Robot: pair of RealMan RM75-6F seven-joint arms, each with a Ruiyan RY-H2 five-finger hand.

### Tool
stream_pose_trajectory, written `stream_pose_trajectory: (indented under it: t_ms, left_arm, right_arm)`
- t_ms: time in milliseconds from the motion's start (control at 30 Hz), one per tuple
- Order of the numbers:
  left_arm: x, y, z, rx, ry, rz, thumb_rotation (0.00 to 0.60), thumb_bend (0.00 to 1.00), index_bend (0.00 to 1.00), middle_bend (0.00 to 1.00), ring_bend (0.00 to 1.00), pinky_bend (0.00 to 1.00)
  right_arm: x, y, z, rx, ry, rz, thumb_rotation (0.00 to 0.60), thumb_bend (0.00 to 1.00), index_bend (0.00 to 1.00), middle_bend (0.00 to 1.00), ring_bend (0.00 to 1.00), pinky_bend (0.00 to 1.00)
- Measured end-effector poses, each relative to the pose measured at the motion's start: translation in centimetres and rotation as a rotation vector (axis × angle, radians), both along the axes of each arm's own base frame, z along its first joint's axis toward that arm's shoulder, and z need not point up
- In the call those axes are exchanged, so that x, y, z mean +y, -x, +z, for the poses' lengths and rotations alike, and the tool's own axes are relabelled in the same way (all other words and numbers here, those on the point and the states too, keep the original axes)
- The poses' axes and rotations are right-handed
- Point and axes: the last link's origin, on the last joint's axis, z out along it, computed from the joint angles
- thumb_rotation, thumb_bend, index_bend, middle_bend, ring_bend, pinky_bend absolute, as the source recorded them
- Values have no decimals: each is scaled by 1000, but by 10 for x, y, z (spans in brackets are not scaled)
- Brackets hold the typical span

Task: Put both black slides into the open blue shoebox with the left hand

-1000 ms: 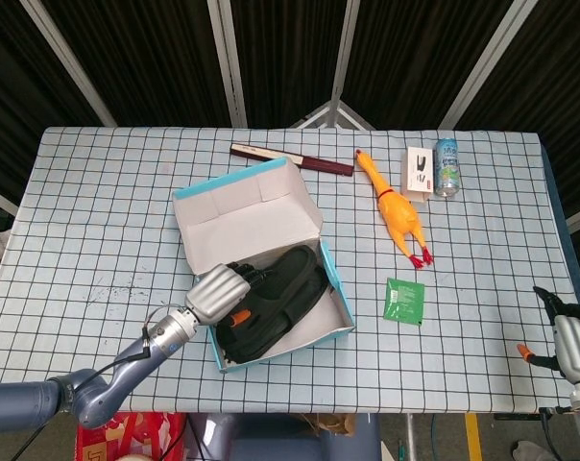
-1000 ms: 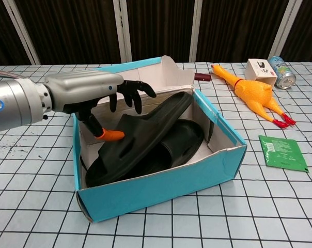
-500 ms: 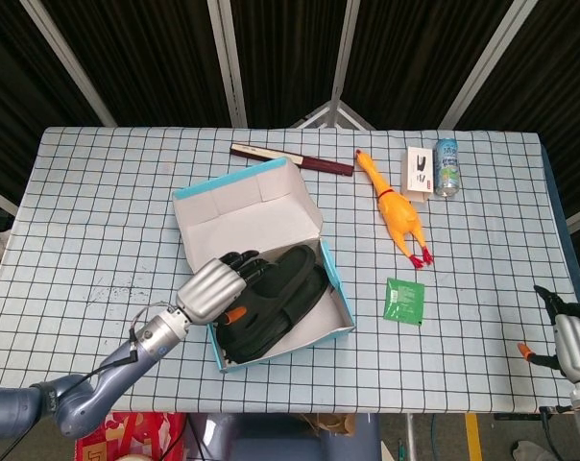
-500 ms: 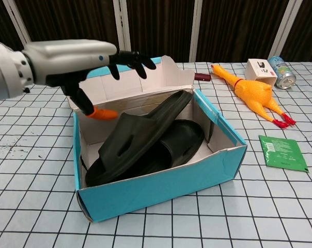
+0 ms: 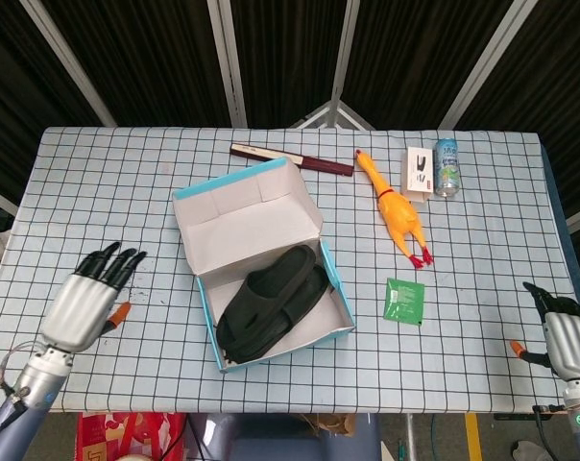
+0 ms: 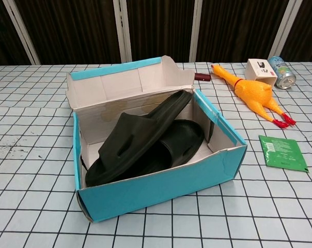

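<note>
Inside the open blue cardboard shoebox both black rubber slides lie stacked, the upper one tilted against the far wall. Well left of it, the left hand hovers empty, fingers spread; the right hand holds nothing, fingers apart.

A lab-like test rig: checkered table against dark corrugated panels.

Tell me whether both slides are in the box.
In: both black slides lie stacked inside the open blue shoebox.
</note>
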Motion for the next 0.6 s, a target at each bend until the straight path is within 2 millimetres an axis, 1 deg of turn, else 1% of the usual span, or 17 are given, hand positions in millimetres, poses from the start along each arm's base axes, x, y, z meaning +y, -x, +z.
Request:
stream_pose_trajectory:
  t_ms: [33,133,233,433,600]
  left_arm:
    - [-5,11,4,-13,-29,19,600,421,107,143,93,199]
    - [-13,36,11,-24,-90,47,600,421,106,129,82,195]
    - [-21,60,13,-27,-128,106,600,421,106,124,82,190]
    - [-26,96,17,-44,-182,267,600,421,100,116,82,186]
    - [-22,109,18,-77,-176,313,600,421,97,116,82,186]
  right_arm:
    - [0,-1,0,3,2,13,600,225,138,191,242,148]
    - [1,-5,0,10,13,51,600,226,137,191,242,148]
    - [2,-7,1,15,28,89,600,226,137,192,243,148]
    - [2,-9,0,28,27,150,600,226,138,192,243,148]
    - [1,-10,-2,29,27,180,600,225,138,192,243,148]
